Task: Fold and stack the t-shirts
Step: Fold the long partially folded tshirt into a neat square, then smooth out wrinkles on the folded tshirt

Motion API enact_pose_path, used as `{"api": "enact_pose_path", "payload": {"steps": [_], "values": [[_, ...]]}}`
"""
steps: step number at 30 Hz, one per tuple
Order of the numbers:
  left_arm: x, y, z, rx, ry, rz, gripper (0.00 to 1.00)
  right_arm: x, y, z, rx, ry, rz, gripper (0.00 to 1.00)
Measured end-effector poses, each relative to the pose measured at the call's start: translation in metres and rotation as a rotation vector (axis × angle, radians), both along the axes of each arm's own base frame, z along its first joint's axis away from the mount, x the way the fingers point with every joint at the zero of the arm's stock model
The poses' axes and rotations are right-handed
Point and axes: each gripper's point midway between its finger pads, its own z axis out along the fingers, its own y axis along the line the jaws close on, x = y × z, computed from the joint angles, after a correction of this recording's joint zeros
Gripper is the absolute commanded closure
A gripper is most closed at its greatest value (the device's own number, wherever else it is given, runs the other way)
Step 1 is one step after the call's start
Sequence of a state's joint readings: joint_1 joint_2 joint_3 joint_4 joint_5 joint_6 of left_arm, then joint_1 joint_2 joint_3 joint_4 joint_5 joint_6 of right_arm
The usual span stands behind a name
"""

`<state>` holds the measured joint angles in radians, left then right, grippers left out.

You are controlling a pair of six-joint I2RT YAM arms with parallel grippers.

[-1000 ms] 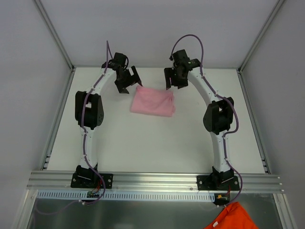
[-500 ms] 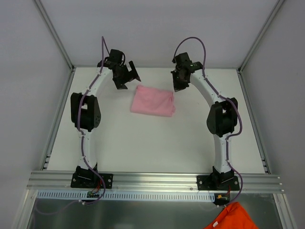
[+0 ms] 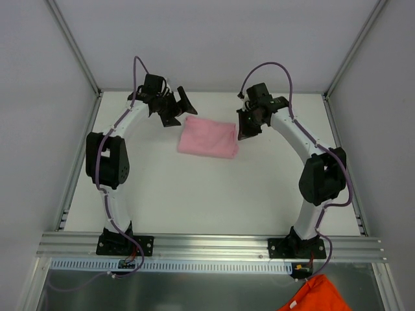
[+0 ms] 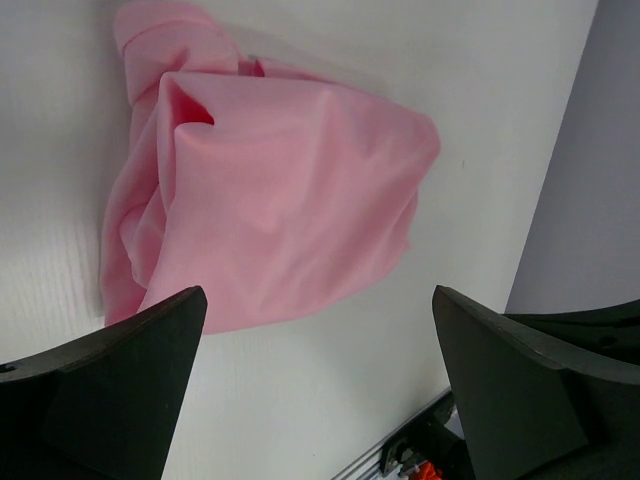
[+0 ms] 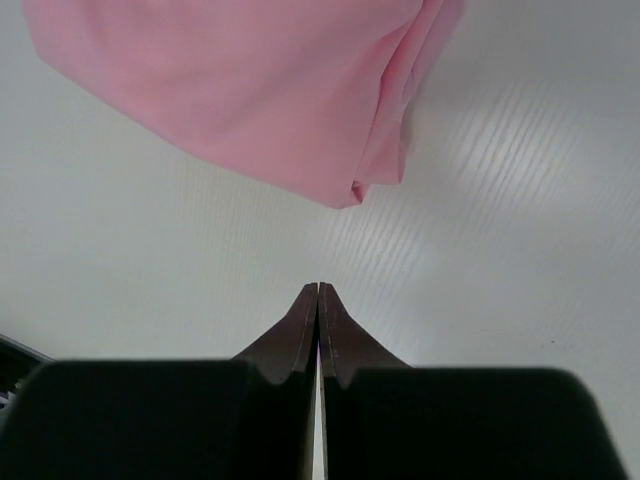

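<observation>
A light pink t-shirt (image 3: 207,138) lies folded into a rough rectangle at the back middle of the white table (image 3: 194,194). My left gripper (image 3: 177,109) hovers just off its back left corner, open wide and empty. In the left wrist view the t-shirt (image 4: 270,190) fills the area beyond the spread gripper (image 4: 318,295). My right gripper (image 3: 246,131) is shut on nothing, close to the shirt's right edge. In the right wrist view its closed tips (image 5: 318,287) point at the folded corner of the t-shirt (image 5: 250,90), a short gap away.
An orange cloth (image 3: 314,295) lies below the table's near edge at the bottom right. An aluminium rail (image 3: 207,246) carries both arm bases. Grey walls and metal frame posts (image 3: 78,52) close in the back and sides.
The right gripper has shut and come down from behind the shirt to its right edge. The left gripper has opened a little wider and turned beside the shirt's back left corner. The shirt has not moved.
</observation>
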<state>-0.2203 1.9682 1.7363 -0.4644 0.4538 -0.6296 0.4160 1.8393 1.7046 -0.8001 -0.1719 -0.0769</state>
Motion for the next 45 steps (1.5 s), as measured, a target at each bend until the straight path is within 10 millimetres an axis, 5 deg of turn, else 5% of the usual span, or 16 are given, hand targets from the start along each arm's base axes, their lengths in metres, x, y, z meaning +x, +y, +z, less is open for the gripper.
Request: {"api": "enact_pose_path", "payload": {"steps": [7, 15, 27, 45], "values": [[-0.007, -0.008, -0.045, -0.028, 0.115, -0.036, 0.01, -0.016, 0.005, -0.021, 0.031, 0.082, 0.010, 0.99], [-0.002, -0.014, -0.041, -0.058, 0.100, -0.054, 0.01, -0.007, 0.023, -0.028, 0.101, 0.105, 0.031, 0.99], [0.038, -0.030, -0.032, -0.117, 0.058, -0.065, 0.01, 0.026, 0.046, -0.065, 0.123, 0.167, 0.032, 0.99], [0.043, -0.029, -0.073, -0.096, 0.140, -0.030, 0.01, 0.027, 0.034, -0.081, 0.044, 0.173, 0.015, 0.99]]}}
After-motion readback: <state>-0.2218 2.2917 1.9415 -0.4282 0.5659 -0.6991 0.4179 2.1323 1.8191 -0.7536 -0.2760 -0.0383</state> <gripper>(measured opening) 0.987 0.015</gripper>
